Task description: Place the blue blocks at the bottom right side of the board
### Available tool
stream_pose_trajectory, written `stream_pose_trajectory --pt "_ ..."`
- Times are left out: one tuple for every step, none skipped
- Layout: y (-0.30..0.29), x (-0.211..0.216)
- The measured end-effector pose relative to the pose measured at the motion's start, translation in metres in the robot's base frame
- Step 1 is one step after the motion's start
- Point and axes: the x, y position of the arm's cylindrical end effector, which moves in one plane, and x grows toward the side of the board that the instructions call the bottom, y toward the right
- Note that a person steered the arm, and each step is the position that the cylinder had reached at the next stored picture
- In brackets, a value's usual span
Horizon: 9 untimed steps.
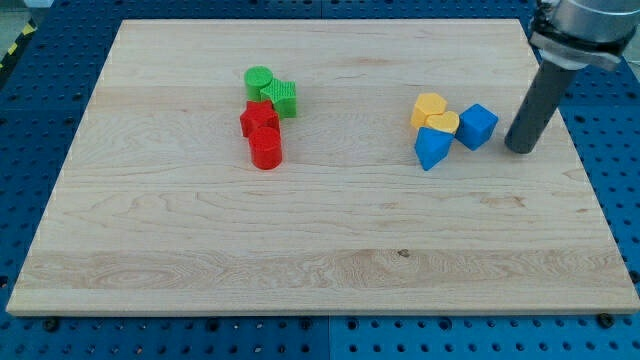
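A blue cube (477,126) sits right of the board's middle. A blue wedge-like block (432,148) lies just left and below it. Two yellow blocks (429,108) (443,123) touch both blue blocks from the upper left. My tip (520,149) rests on the board a short way to the right of the blue cube, apart from it. The dark rod rises from there to the view's top right corner.
A cluster left of centre holds a green cylinder (258,79), a green star-like block (282,97), a red star-like block (258,119) and a red cylinder-like block (265,148). The wooden board (320,250) lies on a blue perforated table (615,170).
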Motion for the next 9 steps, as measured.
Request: stream_pose_trajectory --pt "-0.017 -0.038" --pt "-0.077 -0.042" --pt "-0.088 -0.023" --pt "-0.072 -0.005" --pt "-0.065 -0.012" --pt "-0.055 -0.02" --pt "-0.055 -0.007" --pt "-0.055 0.036" --pt "-0.063 0.055"
